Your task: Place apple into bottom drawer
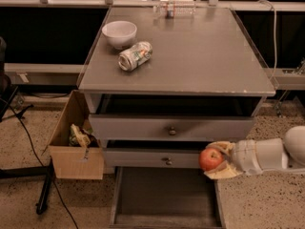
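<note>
The bottom drawer (pixel 162 194) stands pulled out, nothing visible in it. Above its far right corner the claw (pixel 217 160) clasps the apple (pixel 210 159); better to carry it leftward over the drawer's middle and lower before letting go. The cardboard box (pixel 76 162) holds what may be wrappers. On the desk (pixel 200 56), the white bowl (pixel 119 33) looks empty.

The arm (pixel 267 155) is a smooth, rounded white cylinder, ending low at the right of the view in a gripper (pixel 212 160) with pale cream-yellow fingers (pixel 221 173).
</note>
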{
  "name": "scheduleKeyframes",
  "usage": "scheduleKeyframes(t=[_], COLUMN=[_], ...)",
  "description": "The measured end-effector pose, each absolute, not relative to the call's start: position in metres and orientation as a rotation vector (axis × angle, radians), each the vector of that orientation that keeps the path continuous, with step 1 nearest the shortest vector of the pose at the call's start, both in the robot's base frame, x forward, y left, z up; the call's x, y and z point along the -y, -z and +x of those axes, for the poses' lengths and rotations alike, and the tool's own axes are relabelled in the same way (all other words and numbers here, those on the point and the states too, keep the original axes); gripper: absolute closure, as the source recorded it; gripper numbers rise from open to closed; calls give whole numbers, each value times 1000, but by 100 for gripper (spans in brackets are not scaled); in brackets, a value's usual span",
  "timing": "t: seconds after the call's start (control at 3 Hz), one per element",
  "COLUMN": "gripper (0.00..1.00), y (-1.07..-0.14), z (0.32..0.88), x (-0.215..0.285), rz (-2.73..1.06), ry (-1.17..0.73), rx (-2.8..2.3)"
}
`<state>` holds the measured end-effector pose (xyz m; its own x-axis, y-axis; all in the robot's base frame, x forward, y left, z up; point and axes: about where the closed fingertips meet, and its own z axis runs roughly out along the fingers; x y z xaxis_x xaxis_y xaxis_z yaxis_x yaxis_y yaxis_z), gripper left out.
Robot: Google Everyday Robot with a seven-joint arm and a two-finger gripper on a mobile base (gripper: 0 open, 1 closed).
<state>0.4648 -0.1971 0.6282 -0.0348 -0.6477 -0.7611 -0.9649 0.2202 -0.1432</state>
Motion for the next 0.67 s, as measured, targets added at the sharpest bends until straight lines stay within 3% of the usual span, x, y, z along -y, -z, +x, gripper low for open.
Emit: scheduleKeyframes(t=[0.67], gripper=[100], y=[-546], z=[461], x=[183], rz=[-1534], ry=[-622], rx=[-1803])
